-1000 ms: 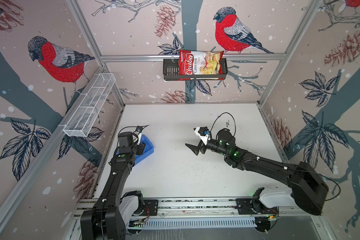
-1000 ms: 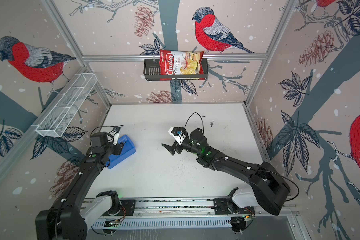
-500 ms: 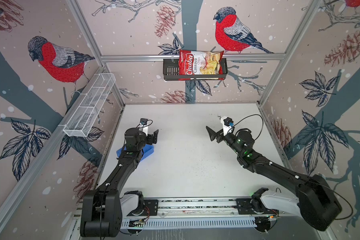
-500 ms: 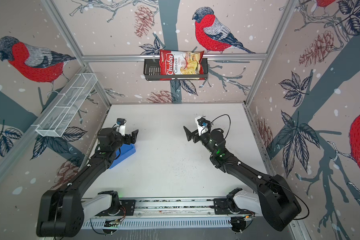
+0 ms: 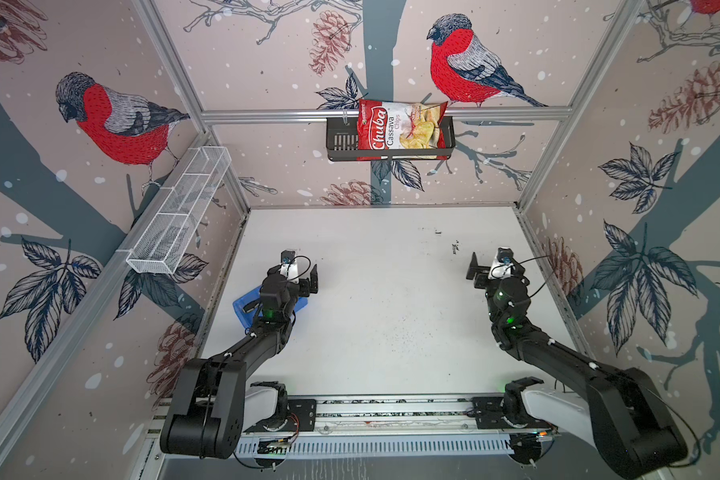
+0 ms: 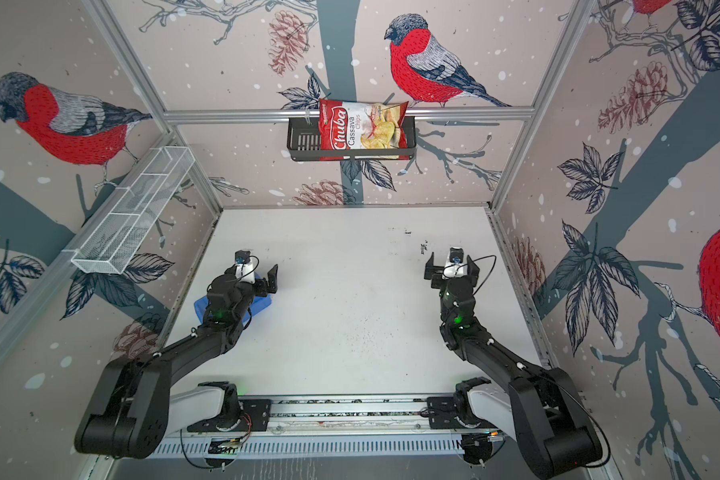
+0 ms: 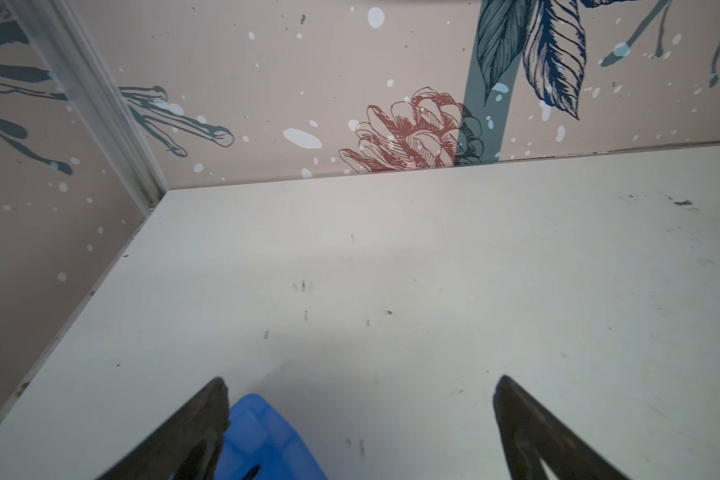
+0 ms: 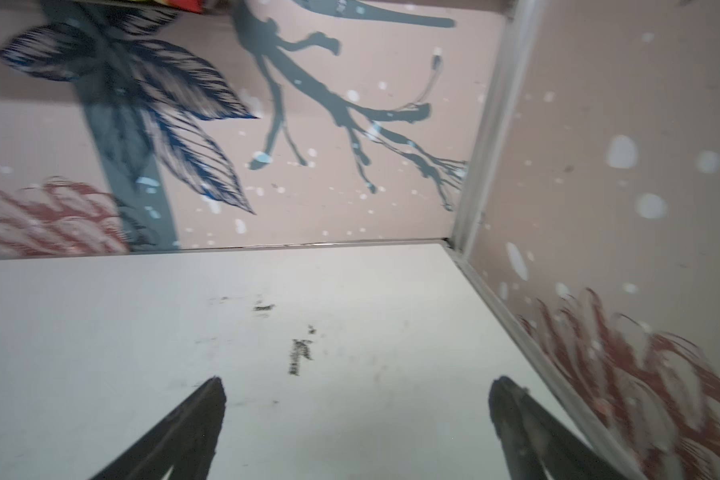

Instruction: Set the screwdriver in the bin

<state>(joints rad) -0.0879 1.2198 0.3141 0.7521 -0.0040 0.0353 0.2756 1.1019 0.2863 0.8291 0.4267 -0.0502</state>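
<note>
on the desk's (image 5: 391,332) left side, i had the left fingers (image 7: 200,424) apart and empty beside the blue bin (image 7: 267,440); the right fingers (image 8: 192,419) gaped too.

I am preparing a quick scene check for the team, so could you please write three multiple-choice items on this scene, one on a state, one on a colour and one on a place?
1. The left claw is: A. shut tight; B. open with nothing between its fingers; C. out of sight.
2. The bin is: A. red; B. green; C. blue.
3. The chips bag sits: A. in the bin; B. in the left claw; C. in the black basket on the back wall.

Answers:
1 B, its wrist view shows the fingers wide apart with a clear gap.
2 C, blue plastic shows in both top views.
3 C, the bag stands in that basket in both top views.
</note>
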